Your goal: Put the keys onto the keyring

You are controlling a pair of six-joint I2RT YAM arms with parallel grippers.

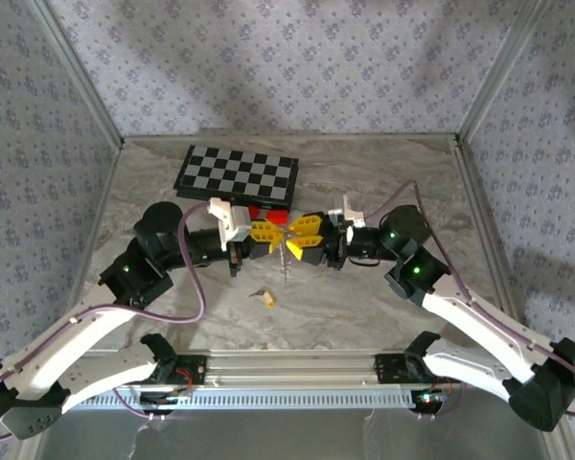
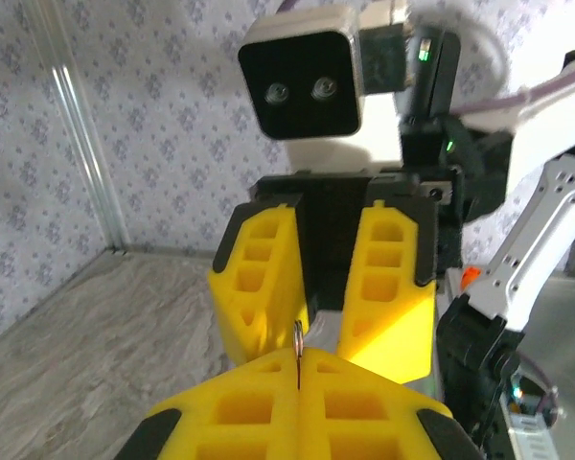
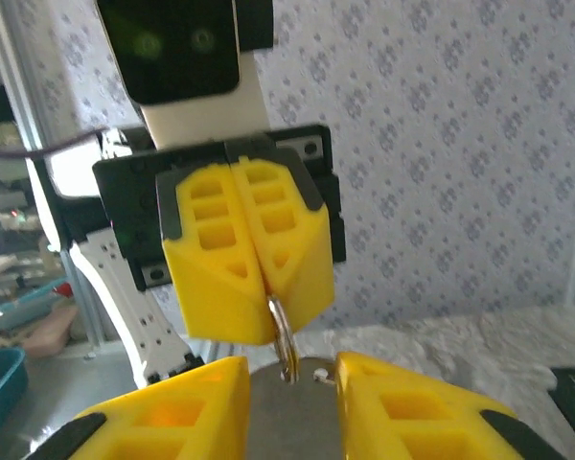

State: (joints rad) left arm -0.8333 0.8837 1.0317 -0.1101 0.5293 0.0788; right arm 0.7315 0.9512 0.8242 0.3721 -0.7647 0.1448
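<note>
Toward the back left of the grey marbled table [image 1: 153, 287] lies a flat black-and-white chessboard [image 1: 238, 175], with small red blocks [image 1: 264, 213] just in front of it. The left gripper [image 1: 273, 233], with yellow ribbed fingers, hangs above the table and is clenched on the keyring [image 3: 284, 335], a thin pale loop pinched edge-on at its fingertips. On the table below, apart from both grippers, rests the tiny key [image 1: 266, 297] with a yellow-orange head. A whitish chain [image 1: 286, 261] dangles from the keyring. Facing from the right, the right gripper [image 1: 294, 238] has its fingers parted, one on either side of the loop; whether they touch it cannot be told.
</note>
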